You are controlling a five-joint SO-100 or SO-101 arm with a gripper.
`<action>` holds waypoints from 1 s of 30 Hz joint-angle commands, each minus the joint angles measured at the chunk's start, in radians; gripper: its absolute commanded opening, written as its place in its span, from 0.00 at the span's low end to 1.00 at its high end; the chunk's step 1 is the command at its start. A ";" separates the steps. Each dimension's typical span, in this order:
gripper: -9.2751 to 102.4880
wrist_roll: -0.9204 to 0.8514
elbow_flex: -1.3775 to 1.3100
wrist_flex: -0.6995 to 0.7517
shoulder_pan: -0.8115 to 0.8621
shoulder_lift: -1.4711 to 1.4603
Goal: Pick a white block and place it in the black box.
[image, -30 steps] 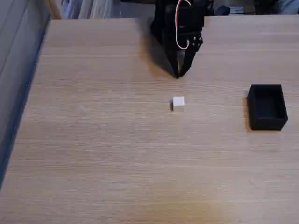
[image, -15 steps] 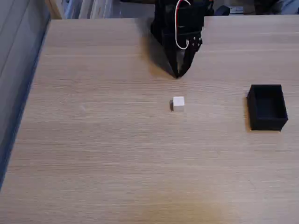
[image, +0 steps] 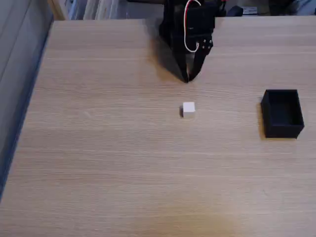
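**benchrat:** ok so where's the cube sitting in the fixed view?

**so100_tinkerer:** the white block [image: 188, 109] is pretty much dead center on the counter [image: 123, 163], flat on the wood, nothing touching it. Small matte cube, one lit top face and a slightly shaded front face, little shadow on its left side.

**benchrat:** and the box?

**so100_tinkerer:** the black box [image: 282, 113] is well off to the right of the cube, close to the right edge of the frame. Open top, thin walls, sitting square on the counter. The inside is too dark to make out. The cube and the box are well apart, with just bare wood grain between them.

**benchrat:** arm doing anything?

**so100_tinkerer:** the gripper [image: 187, 79] is up at the far side of the counter, pointing down, tips right above the wood. It's beyond the cube in the picture, roughly in line with it, and clearly apart from it. The jaws are clenched together, the tips meeting in a point, gripping nothing. A red-and-white wire [image: 187, 29] loops over the black body of the arm.

**benchrat:** anything else around?

**so100_tinkerer:** a grey-blue strip [image: 19, 89] runs down the left side past the counter edge, and there's some blurry clutter [image: 94, 7] along the top behind the arm, can't tell what.
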 commanded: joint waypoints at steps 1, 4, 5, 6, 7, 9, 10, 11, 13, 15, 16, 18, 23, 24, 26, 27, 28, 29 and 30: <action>0.08 0.005 0.015 0.002 0.000 0.005; 0.08 0.005 0.015 0.002 0.000 0.005; 0.08 0.005 0.015 0.002 0.000 0.005; 0.08 0.005 0.015 0.002 0.000 0.005; 0.08 0.005 0.015 0.002 0.002 0.005; 0.08 0.005 0.015 0.002 0.002 0.005; 0.08 0.005 0.015 0.002 0.003 0.005; 0.08 0.003 0.015 0.002 0.003 0.005; 0.08 -0.002 0.015 0.002 0.003 0.005; 0.08 -0.003 0.015 0.002 0.002 0.003; 0.08 -0.006 0.014 0.002 0.002 0.002; 0.08 -0.011 0.012 0.002 0.002 0.000; 0.08 -0.009 -0.018 -0.017 0.000 -0.044; 0.08 -0.008 -0.029 -0.029 0.000 -0.060; 0.08 -0.012 -0.051 -0.057 0.008 -0.100; 0.08 -0.018 -0.061 -0.072 0.012 -0.121; 0.08 -0.023 -0.074 -0.089 0.014 -0.147; 0.08 -0.025 -0.087 -0.109 0.014 -0.178; 0.08 -0.025 -0.103 -0.132 0.015 -0.212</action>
